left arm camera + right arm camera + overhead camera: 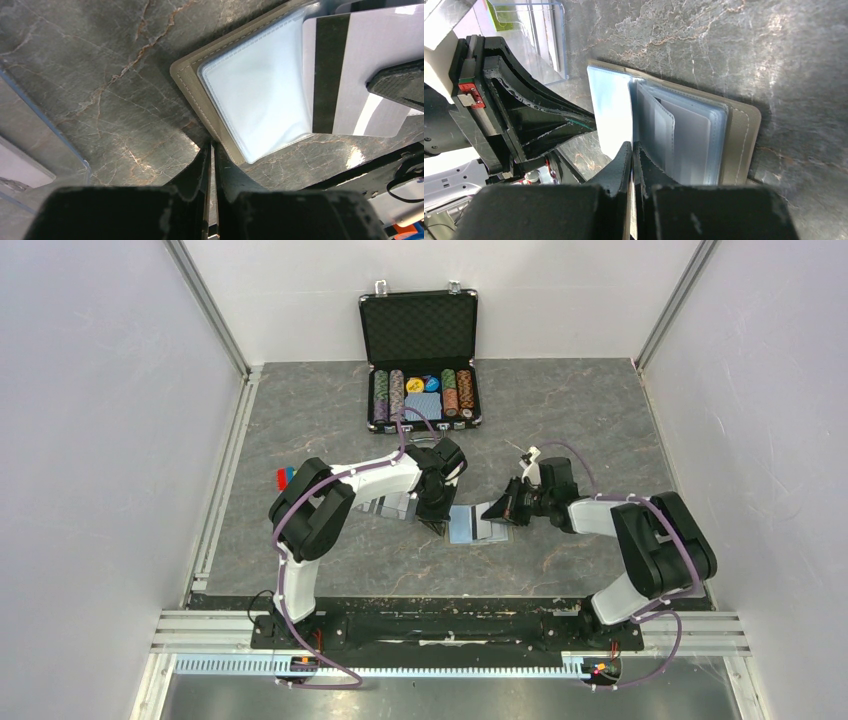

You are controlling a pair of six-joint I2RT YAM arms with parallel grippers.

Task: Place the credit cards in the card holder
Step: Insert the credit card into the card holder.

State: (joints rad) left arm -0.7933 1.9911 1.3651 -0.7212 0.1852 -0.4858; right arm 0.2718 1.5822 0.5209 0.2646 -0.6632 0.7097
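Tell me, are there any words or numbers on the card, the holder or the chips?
No text can be read anywhere.
Card: only a dark stripe, no writing shows.
Holder: nothing written.
Chips: too small to read.

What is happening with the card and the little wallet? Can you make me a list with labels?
card holder: lying open on the table, clear sleeves showing
credit card: dark stripe facing up, partly over the open holder
right gripper: shut on the credit card
left gripper: fingers almost together at the holder's edge; cannot tell if it pinches anything
poker-chip case: open at the far side of the table
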